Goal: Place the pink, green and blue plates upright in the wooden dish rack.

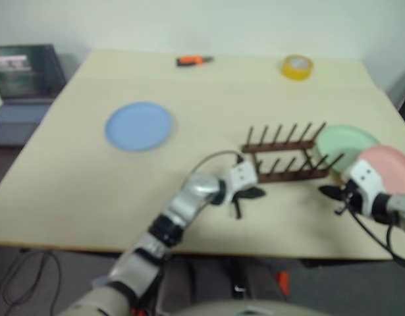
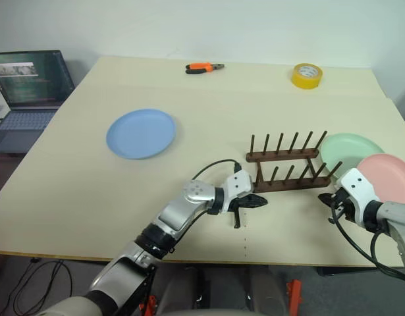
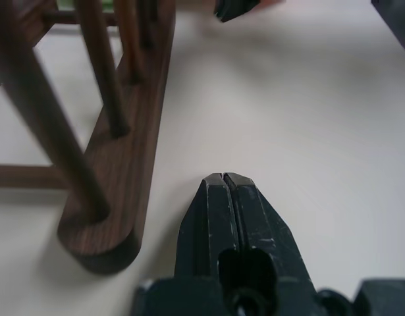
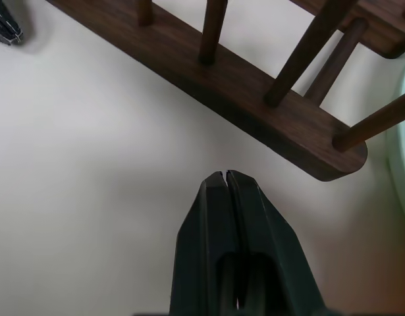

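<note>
Currently, both grippers sit low over the table (image 2: 77,197), w/ nothing held. L gripper (image 2: 255,202): fingers pressed together, empty, tip just off the near-left end of the wooden dish rack (image 2: 289,164). R gripper (image 2: 325,198): fingers likewise together, empty, tip just off the rack's near-right end. Rack's long axis runs left–right betw. the two grippers; two rows of upright pegs, no plate in any slot.

Plates, all lying flat:
- pink plate (image 2: 390,176), at the table's right edge, just behind the R wrist and partly covered by it; overlaps the near rim of the green one.
- green plate (image 2: 347,148), touching or nearly touching the rack's right end, partly under the pink.
- blue plate (image 2: 141,133), alone, well apart to the left of the rack and beyond the L arm.

Key relation: pink and green lie on the R gripper's side, behind and to the right of its tip; blue lies on the L arm's side. Judged, the R arm is nearer for pink/green, the L for blue. Either must first spread its fingers, since a pinch on a flat rim needs a gap.

Also on the table, far edge: yellow tape roll (image 2: 306,74), orange-handled pliers (image 2: 203,67). Laptop (image 2: 32,79) off to the left.
</note>
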